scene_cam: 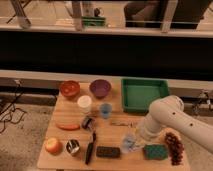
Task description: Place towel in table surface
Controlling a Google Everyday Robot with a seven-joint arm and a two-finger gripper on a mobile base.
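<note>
**Towel near the front edge, and a crowded spot to let go in**

The main risk I see is the release. My gripper (135, 136) sits over the front right part of the tabletop (112, 134), and its fingers are pressed together. The towel (130, 144) is bunched right at their tips, so I judge that I am pinching a fold of it, though my own wrist hides the contact. A soft cloth can snag on the fingers as they spread. If I lift away too soon, it could come back up with me instead of staying down.

The second risk is the neighbours. The green sponge (156, 151) lies just beside the towel on its right. The grapes (174, 146) are a little further that way, under my forearm. The black block (107, 151) is near on the left. If I drift sideways while low, I could drag the cloth onto the sponge or nudge the grapes. A towel draped over the sponge would not really be on the wood.

The towel is directly below and slightly in front of the fingers, touching or nearly touching them. It is over bare wood between the block and the sponge. I cannot tell whether all of it is flat on the tabletop or part of it hangs from my grip.
</note>
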